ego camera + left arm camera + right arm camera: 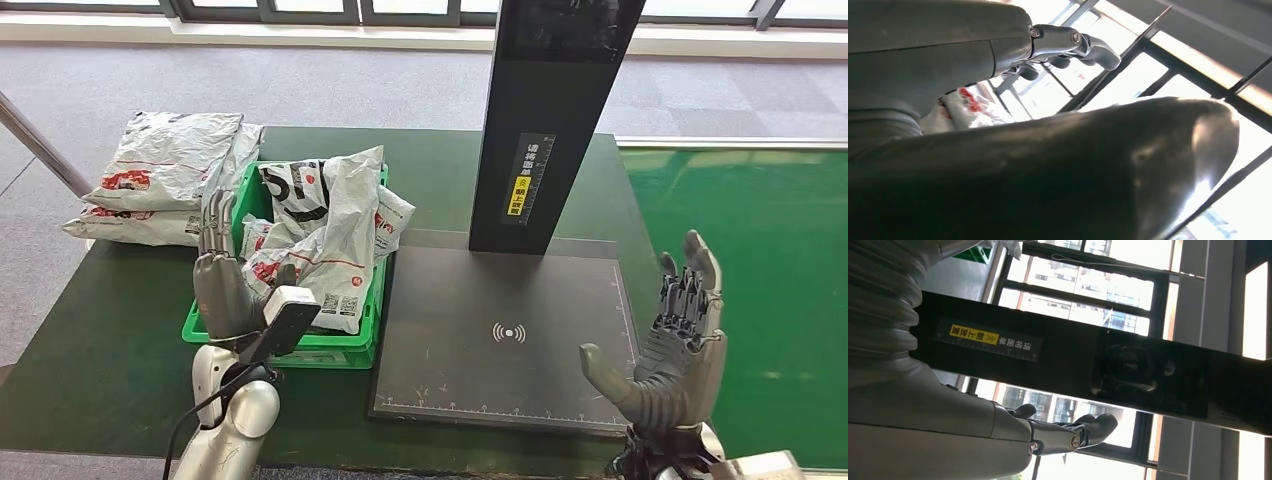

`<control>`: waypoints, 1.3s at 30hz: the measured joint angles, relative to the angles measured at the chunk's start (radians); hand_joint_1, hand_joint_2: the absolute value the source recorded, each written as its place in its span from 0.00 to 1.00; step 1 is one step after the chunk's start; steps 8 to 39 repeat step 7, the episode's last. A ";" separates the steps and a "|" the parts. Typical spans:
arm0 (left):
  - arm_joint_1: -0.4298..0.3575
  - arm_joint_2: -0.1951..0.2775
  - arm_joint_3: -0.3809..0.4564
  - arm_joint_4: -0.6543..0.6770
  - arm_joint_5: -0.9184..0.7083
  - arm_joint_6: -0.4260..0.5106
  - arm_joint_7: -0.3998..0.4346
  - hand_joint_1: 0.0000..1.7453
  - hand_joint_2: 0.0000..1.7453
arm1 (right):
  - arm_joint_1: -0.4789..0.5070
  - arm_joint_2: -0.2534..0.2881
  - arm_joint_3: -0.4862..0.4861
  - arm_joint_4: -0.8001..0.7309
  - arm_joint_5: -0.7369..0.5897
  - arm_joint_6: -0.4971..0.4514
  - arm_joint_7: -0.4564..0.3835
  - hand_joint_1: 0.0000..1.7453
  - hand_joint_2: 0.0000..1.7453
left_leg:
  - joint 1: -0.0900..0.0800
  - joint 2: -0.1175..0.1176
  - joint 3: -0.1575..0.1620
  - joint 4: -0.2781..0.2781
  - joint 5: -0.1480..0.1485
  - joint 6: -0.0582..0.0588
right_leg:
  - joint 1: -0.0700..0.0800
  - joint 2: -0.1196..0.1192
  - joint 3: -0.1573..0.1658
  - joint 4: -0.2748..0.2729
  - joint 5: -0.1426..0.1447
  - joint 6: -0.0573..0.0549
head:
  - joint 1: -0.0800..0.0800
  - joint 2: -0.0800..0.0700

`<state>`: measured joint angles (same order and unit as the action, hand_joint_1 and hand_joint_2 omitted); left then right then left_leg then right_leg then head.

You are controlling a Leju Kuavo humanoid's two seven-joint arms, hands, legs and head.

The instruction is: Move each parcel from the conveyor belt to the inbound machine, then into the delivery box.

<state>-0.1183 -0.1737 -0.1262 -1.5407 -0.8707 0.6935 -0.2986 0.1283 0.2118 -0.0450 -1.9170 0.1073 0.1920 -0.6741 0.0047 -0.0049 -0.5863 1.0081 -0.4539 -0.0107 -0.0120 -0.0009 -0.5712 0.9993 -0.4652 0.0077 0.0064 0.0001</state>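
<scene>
Nearest you, your left hand [222, 285] hovers empty, fingers extended, over the green delivery box [345, 345] heaped with parcels [325, 235] near the table's [100, 340] left edge. Your right hand [672, 350] is spread, empty, at the inbound machine's [500, 330] right edge.

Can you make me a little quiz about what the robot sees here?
1. True or false: the green crate is full of parcels.
2. What lies on the scanner pad? A) a parcel B) nothing C) a cup
3. Which hand is raised beside the green belt?

Key: 1 true. 2 B. 3 the right hand, open; the left hand is at the crate, holding nothing.
</scene>
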 joint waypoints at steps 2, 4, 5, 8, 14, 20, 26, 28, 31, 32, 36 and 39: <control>0.018 -0.020 0.020 -0.044 0.094 0.002 -0.116 0.00 0.00 | -0.001 -0.001 0.000 0.002 0.000 -0.014 -0.005 0.00 0.50 | 0.000 0.000 0.000 0.000 0.000 0.000 | 0.000 0.000 0.000 0.000 0.000 0.000 | 0.000 0.000; 0.035 -0.034 0.029 -0.089 0.199 0.003 -0.207 0.00 0.00 | -0.005 -0.004 0.001 0.004 0.005 -0.033 -0.009 0.00 0.00 | 0.000 0.000 0.000 0.000 0.000 0.000 | 0.000 0.000 0.000 0.000 0.000 0.000 | 0.000 0.000; 0.042 -0.038 0.030 -0.110 0.255 0.003 -0.244 0.00 0.00 | -0.008 -0.006 0.003 0.006 0.009 -0.044 -0.011 0.00 0.25 | 0.000 0.000 0.000 0.000 0.000 0.000 | 0.000 0.000 0.000 0.000 0.000 0.000 | 0.000 0.000; 0.052 -0.040 0.029 -0.139 0.337 0.003 -0.287 0.00 0.00 | -0.012 -0.011 0.005 0.008 0.012 -0.059 -0.011 0.00 0.67 | 0.000 0.000 0.000 0.000 0.000 0.000 | 0.000 0.000 0.000 0.000 0.000 0.000 | 0.000 0.000; 0.052 -0.040 0.029 -0.139 0.337 0.003 -0.287 0.00 0.00 | -0.012 -0.011 0.005 0.008 0.012 -0.059 -0.011 0.00 0.67 | 0.000 0.000 0.000 0.000 0.000 0.000 | 0.000 0.000 0.000 0.000 0.000 0.000 | 0.000 0.000; 0.052 -0.040 0.029 -0.139 0.337 0.003 -0.287 0.00 0.00 | -0.012 -0.011 0.005 0.008 0.012 -0.059 -0.011 0.00 0.67 | 0.000 0.000 0.000 0.000 0.000 0.000 | 0.000 0.000 0.000 0.000 0.000 0.000 | 0.000 0.000; 0.052 -0.040 0.029 -0.139 0.337 0.003 -0.287 0.00 0.00 | -0.012 -0.011 0.005 0.008 0.012 -0.059 -0.011 0.00 0.67 | 0.000 0.000 0.000 0.000 0.000 0.000 | 0.000 0.000 0.000 0.000 0.000 0.000 | 0.000 0.000; 0.052 -0.040 0.029 -0.139 0.337 0.003 -0.287 0.00 0.00 | -0.012 -0.011 0.005 0.008 0.012 -0.059 -0.011 0.00 0.67 | 0.000 0.000 0.000 0.000 0.000 0.000 | 0.000 0.000 0.000 0.000 0.000 0.000 | 0.000 0.000; 0.052 -0.040 0.029 -0.139 0.337 0.003 -0.287 0.00 0.00 | -0.012 -0.011 0.005 0.008 0.012 -0.059 -0.011 0.00 0.67 | 0.000 0.000 0.000 0.000 0.000 0.000 | 0.000 0.000 0.000 0.000 0.000 0.000 | 0.000 0.000; 0.052 -0.040 0.029 -0.139 0.337 0.003 -0.287 0.00 0.00 | -0.012 -0.011 0.005 0.008 0.012 -0.059 -0.011 0.00 0.67 | 0.000 0.000 0.000 0.000 0.000 0.000 | 0.000 0.000 0.000 0.000 0.000 0.000 | 0.000 0.000; 0.052 -0.040 0.029 -0.139 0.337 0.003 -0.287 0.00 0.00 | -0.012 -0.011 0.005 0.008 0.012 -0.059 -0.011 0.00 0.67 | 0.000 0.000 0.000 0.000 0.000 0.000 | 0.000 0.000 0.000 0.000 0.000 0.000 | 0.000 0.000; 0.052 -0.040 0.029 -0.139 0.337 0.003 -0.287 0.00 0.00 | -0.012 -0.011 0.005 0.008 0.012 -0.059 -0.011 0.00 0.67 | 0.000 0.000 0.000 0.000 0.000 0.000 | 0.000 0.000 0.000 0.000 0.000 0.000 | 0.000 0.000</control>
